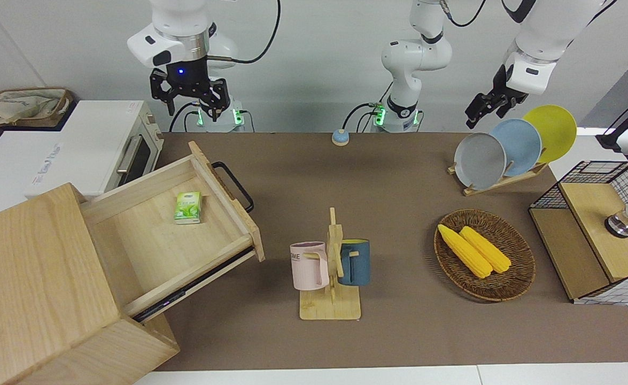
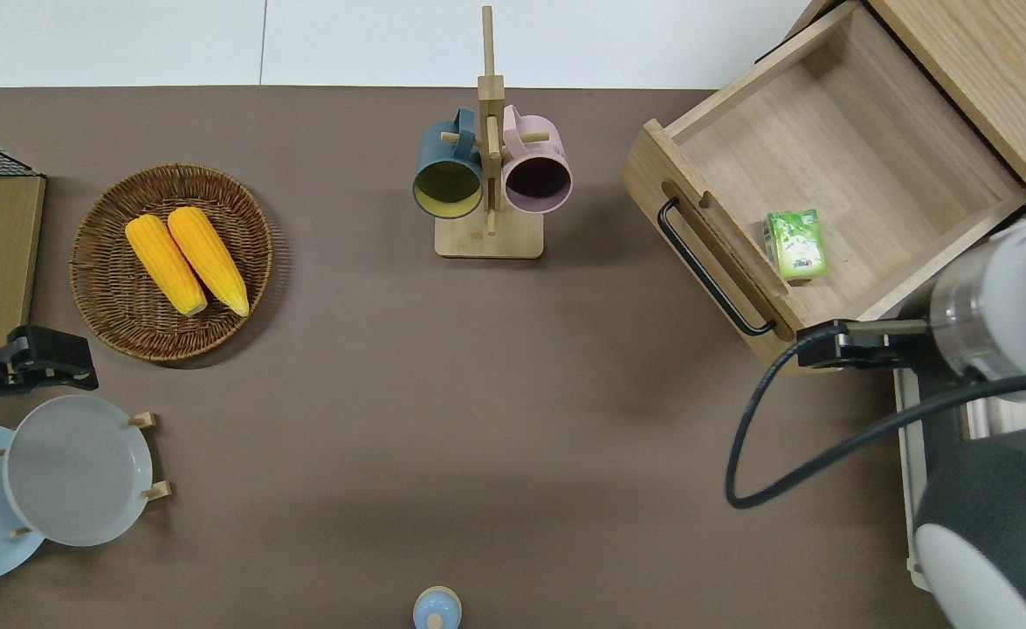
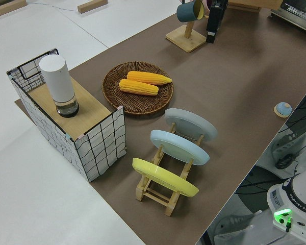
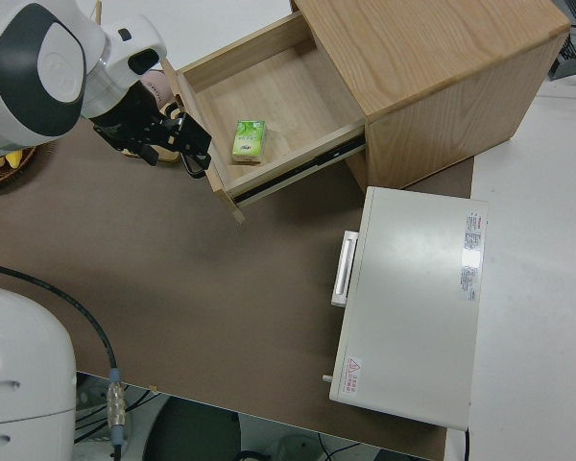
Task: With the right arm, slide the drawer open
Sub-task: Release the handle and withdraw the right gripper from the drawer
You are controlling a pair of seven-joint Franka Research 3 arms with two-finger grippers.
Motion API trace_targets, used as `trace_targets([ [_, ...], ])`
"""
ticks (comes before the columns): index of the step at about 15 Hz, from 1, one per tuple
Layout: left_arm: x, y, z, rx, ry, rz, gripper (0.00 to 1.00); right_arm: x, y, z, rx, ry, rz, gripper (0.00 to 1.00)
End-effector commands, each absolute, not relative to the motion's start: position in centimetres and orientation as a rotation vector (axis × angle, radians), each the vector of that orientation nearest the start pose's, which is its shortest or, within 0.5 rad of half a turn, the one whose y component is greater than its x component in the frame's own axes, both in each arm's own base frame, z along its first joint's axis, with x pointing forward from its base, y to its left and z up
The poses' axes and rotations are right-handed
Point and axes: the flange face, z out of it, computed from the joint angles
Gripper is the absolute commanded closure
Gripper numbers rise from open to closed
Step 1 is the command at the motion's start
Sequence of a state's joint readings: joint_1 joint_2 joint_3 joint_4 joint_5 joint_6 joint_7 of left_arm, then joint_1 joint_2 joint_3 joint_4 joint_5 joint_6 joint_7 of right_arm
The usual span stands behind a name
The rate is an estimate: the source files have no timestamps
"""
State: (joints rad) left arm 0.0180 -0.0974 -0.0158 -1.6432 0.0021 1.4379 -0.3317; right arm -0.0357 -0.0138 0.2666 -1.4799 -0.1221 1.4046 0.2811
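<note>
Now one drawer pulled out, one green packet inside, right pincer wide, empty

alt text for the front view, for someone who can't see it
The drawer stands pulled out of its cabinet, a green packet inside. The right gripper is raised clear of the handle, fingers open. A mug rack and corn basket sit mid-table.

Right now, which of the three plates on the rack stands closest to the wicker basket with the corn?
The grey plate, at the end of the rack toward the basket. The blue plate sits in the middle and the yellow plate at the opposite end.
</note>
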Motion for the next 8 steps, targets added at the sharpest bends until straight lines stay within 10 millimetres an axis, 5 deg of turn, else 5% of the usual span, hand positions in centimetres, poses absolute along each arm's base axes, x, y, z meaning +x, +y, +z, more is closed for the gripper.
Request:
trace_targets([
  [1, 50.6, 0.1, 63.6, -3.081, -0.505, 0.156, 0.01, 51.7, 7.4, 65.2, -3.181, 0.114, 0.089, 0.009],
  [3, 50.6, 0.1, 63.6, -3.081, -0.505, 0.156, 0.01, 52.0, 5.1, 64.9, -3.141, 0.164, 0.106, 0.011],
  [8, 50.6, 0.1, 63.6, -3.081, -0.505, 0.156, 0.01, 52.2, 4.9, 64.9, -3.137, 0.159, 0.099, 0.009],
])
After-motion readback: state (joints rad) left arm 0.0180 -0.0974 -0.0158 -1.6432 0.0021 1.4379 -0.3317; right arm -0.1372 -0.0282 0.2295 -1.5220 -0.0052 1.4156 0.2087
